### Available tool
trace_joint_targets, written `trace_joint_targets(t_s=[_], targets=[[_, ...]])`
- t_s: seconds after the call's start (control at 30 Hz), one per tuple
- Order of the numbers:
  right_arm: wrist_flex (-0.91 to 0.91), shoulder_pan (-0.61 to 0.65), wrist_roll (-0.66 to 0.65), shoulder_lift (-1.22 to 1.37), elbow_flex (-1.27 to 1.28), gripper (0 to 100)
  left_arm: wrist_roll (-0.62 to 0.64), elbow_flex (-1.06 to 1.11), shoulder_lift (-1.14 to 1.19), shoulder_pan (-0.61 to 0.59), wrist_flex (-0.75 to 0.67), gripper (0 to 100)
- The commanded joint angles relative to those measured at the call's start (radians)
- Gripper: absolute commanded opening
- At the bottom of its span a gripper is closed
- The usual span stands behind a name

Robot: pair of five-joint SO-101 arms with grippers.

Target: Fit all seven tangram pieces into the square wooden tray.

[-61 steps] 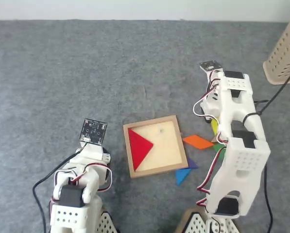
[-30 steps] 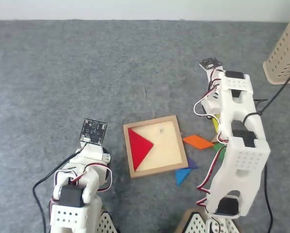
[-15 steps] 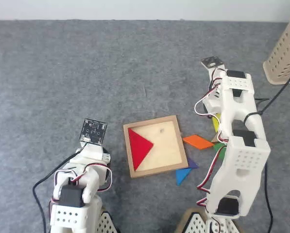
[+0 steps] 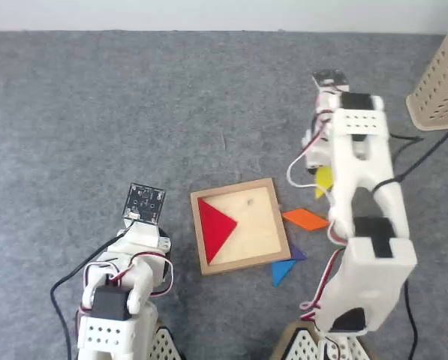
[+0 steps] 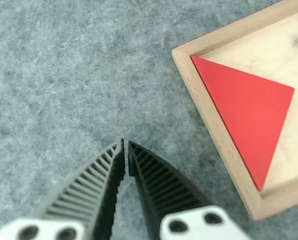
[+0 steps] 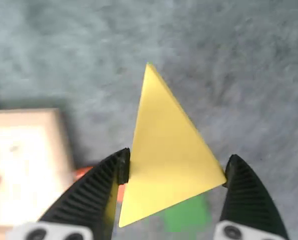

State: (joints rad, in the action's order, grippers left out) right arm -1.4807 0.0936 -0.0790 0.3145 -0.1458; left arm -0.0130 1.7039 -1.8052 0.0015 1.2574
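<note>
While the right pincer (image 6: 178, 160) grips a yellow triangle (image 6: 163, 150) (left pincer (image 5: 126, 145) clenched), the right arm (image 4: 362, 172) overhangs pieces (image 4: 306, 219) beside the tray (image 4: 235, 187).

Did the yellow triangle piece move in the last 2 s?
Yes. The yellow triangle piece, held in the right gripper, has shifted toward the table's far side, away from the orange parallelogram piece, which stayed put.

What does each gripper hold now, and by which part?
The right gripper holds the yellow triangle, with one finger on a side edge and the other at the opposite corner. The left gripper is shut and holds nothing.
</note>
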Motion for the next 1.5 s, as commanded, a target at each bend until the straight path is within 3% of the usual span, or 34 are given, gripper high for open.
trace_joint_targets(t_s=[0.0, 0.1, 0.3, 0.67, 1.23, 1.47], targets=[[-0.084, 0.101, 0.242, -0.093, -0.034, 23.1, 0.008, -0.019, -0.021, -0.006, 0.006, 1], [-0.085, 0.193, 0.450, -0.064, -0.035, 23.2, 0.008, -0.019, -0.021, -0.006, 0.006, 1], [-0.012, 0.346, 0.618, 0.045, -0.038, 23.4, 0.008, -0.019, -0.021, -0.006, 0.006, 1], [0.074, 0.423, 0.979, 0.084, -0.038, 23.5, 0.008, -0.019, -0.021, -0.006, 0.006, 1], [0.122, 0.518, 1.056, 0.084, -0.035, 23.6, 0.008, -0.019, -0.021, -0.006, 0.006, 1], [0.113, 0.518, 1.056, 0.084, -0.032, 40.3, 0.008, -0.019, -0.021, -0.006, 0.006, 1]])
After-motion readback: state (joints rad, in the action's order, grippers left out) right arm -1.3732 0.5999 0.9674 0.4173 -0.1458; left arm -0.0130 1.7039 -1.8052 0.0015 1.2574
